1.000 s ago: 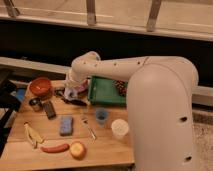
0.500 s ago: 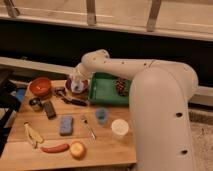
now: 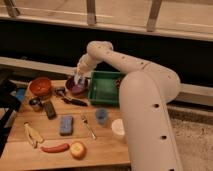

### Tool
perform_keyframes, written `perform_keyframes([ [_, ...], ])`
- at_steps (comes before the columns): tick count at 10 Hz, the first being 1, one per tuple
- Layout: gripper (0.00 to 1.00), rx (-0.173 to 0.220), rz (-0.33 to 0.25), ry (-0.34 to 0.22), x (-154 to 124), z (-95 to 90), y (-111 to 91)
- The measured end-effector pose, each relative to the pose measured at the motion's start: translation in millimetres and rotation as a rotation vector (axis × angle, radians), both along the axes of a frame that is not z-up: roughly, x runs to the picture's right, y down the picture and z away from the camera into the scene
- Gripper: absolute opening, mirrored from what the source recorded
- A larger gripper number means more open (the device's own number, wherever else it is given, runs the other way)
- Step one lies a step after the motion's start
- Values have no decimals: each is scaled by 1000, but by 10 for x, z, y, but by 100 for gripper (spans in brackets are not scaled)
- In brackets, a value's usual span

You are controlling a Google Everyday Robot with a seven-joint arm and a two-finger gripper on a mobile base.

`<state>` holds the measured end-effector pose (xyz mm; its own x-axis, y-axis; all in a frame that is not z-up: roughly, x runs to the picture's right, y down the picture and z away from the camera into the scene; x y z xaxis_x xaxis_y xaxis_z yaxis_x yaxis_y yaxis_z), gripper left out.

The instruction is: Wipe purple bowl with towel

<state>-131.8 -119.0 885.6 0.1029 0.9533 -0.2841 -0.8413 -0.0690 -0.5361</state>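
So the gripper [image 3: 79, 80] is well above the purple bowl [image 3: 75, 90], upper left of centre in the frame, right over its near-top rim. The white arm [image 3: 125, 62] reaches in from the big body on the right and bends down towards it. There's a pale patch [image 3: 77, 77] right at the tip, but honestly I can't tell if that's the towel or part of the claw. The claw is shut, but I also can't tell whether it's gripping anything thin.

The bowl sits on the wooden table [image 3: 30, 160], just left of a green bin [image 3: 105, 87], almost touching it. Further left is an orange-red bowl [image 3: 40, 86], with a small metal cup [image 3: 35, 103] below it and a dark flat thing [image 3: 49, 109] beside the cup. It could be a phone or a remote. A dark utensil [image 3: 74, 100] lies just under the purple bowl.

Mid-table there's a blue sponge [image 3: 66, 125], a fork [image 3: 89, 127] and a small blue cup [image 3: 101, 116]. A white cup [image 3: 118, 128] sits right by the robot's body. Along the front edge are a banana [image 3: 32, 135], a red chili pepper [image 3: 55, 148] and an apple [image 3: 77, 149], with the pepper and apple nearly touching.
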Motion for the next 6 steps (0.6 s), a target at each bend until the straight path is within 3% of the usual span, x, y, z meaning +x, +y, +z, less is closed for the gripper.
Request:
perform_keyframes([
  [3, 0, -7, 37, -15, 28, -3, 75],
  [4, 0, -20, 62, -26, 120, 51, 132],
  [6, 0, -48, 63, -48, 44, 182, 231],
])
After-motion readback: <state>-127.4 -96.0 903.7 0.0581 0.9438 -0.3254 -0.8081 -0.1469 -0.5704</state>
